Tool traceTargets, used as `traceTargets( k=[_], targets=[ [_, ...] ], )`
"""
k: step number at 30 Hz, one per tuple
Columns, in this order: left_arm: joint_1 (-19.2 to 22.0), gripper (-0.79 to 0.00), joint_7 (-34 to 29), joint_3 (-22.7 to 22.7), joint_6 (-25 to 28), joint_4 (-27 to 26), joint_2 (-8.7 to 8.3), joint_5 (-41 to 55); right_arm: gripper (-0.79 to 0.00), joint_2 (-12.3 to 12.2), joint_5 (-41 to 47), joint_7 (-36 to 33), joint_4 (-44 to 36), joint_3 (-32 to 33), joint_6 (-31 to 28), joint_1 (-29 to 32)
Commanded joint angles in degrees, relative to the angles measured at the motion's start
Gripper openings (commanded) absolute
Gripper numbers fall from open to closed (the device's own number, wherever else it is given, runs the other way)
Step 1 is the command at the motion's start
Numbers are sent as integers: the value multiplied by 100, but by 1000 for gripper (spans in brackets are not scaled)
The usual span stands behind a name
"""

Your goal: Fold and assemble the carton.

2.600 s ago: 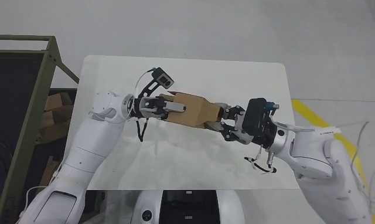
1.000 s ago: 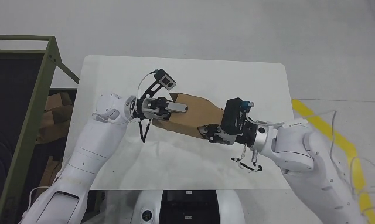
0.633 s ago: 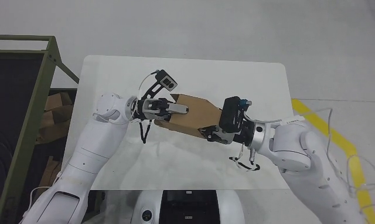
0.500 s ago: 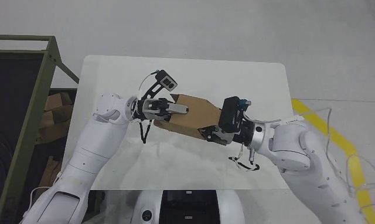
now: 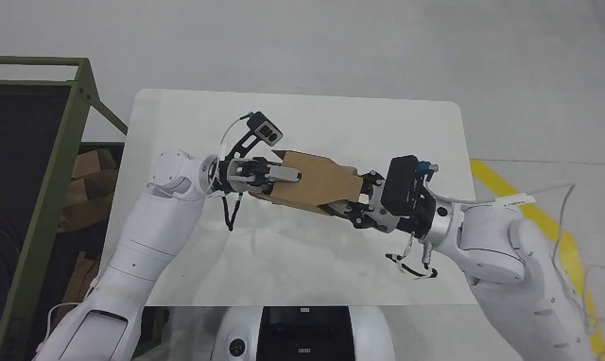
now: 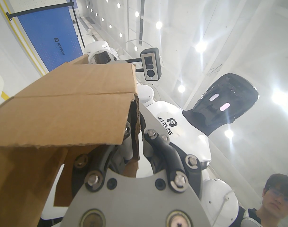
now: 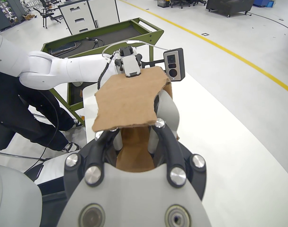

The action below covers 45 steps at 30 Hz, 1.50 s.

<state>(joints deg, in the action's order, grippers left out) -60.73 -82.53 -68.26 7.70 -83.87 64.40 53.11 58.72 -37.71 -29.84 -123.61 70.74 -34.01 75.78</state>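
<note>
Top view puts the left gripper (image 5: 276,173) at the left end of the one carton (image 5: 317,180), clamped tight on it, with one finger (image 5: 284,173) lying flat across the top panel. The left wrist view confirms this: a torn cardboard edge runs down between that gripper's two fingers. The right gripper (image 5: 357,208) is at the opposite end of the carton, and a loose flap (image 7: 129,102) lies over its mouth, so its hold on the board cannot be told.

The brown carton is partly folded. It hangs between the two grippers above the middle of the white table (image 5: 284,115), running lengthwise from the left edge side towards the right edge, its right end a little nearer the front edge.

Off the table's left edge, close beside it, stands one green metal cart (image 5: 85,77). A few flattened pieces of cardboard (image 5: 90,167) lie on the lower level of the cart.
</note>
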Motion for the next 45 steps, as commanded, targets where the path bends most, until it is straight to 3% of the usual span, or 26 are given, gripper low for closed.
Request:
traceTargets(
  k=[1, 7, 15, 28, 45],
  targets=[
    [-6, -785, 15, -14, -11, -5, -1, -10, -545, -23, 27, 15, -48, 147, -51, 120],
    [-10, -785, 31, -45, -60, -18, -3, -30, -486, -77, 84, -24, -165, 451, -190, 374],
    [1, -785, 49, -44, -94, -25, 2, -59, -489, -101, 96, -87, -218, 488, -221, 471],
    [20, -785, 46, 19, -104, -30, 25, -68, -557, -2, -28, -128, 190, -293, 99, -128],
    [43, -785, 36, -19, -10, 24, 39, -84, -508, 48, 6, -134, 387, -508, 262, -447]
  ],
)
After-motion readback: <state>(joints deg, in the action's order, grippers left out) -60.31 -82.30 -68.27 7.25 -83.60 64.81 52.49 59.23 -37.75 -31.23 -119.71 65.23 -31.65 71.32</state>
